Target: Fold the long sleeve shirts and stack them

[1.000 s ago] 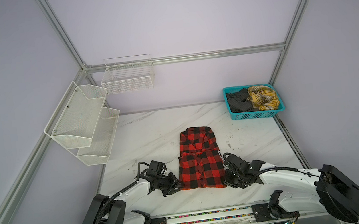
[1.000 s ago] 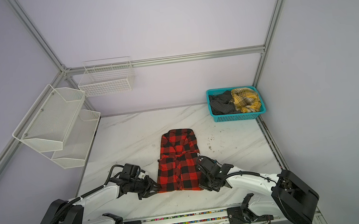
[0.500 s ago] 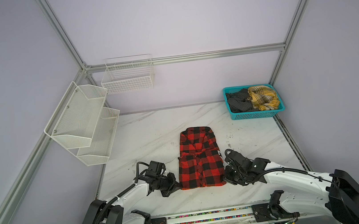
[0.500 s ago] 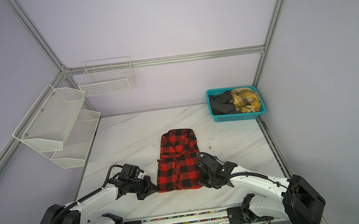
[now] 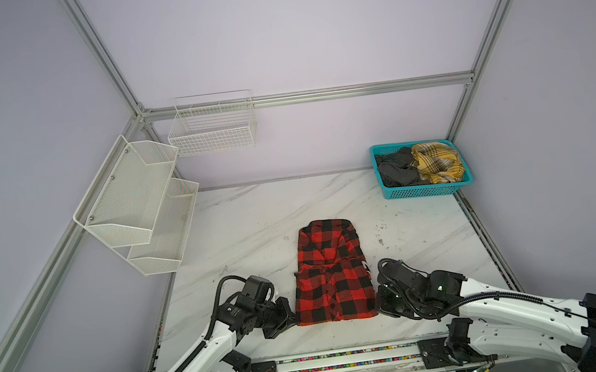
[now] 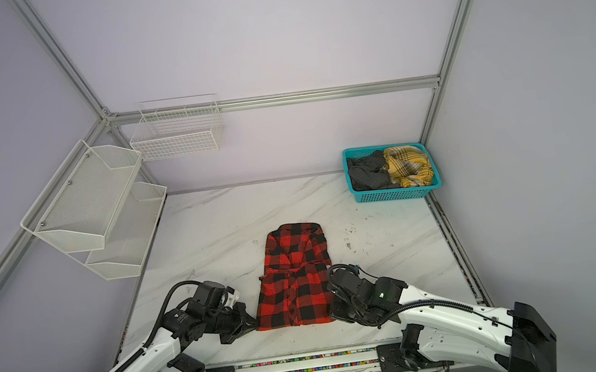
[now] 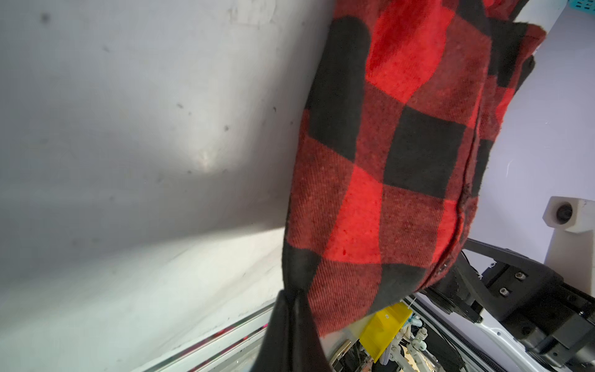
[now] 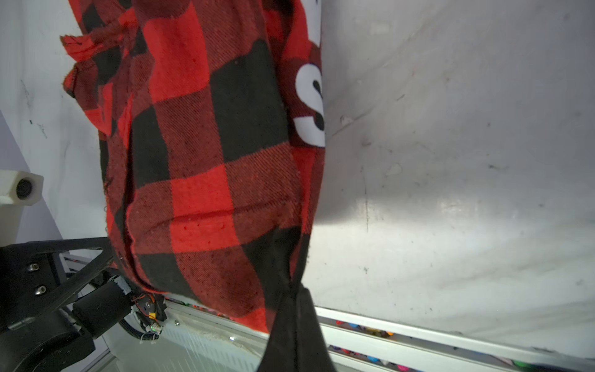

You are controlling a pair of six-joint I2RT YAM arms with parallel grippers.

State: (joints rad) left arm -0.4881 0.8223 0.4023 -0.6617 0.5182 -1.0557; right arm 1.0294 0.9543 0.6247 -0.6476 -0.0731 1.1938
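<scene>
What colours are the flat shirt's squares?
Red and black; the shirt shows clearest in the right wrist view.

Left arm (image 5: 198,361) and right arm (image 5: 516,309) stretched low, forearms converging inward. Left gripper (image 5: 294,322) clamped closed on near-left hem corner of the red-and-black check shirt (image 5: 334,287). Right gripper (image 5: 381,310) clamped closed on near-right hem corner.

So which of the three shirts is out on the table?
The red-and-black check shirt: it lies flat on the table, while the grey shirt and the yellow plaid shirt sit crumpled in the teal basket.
</scene>
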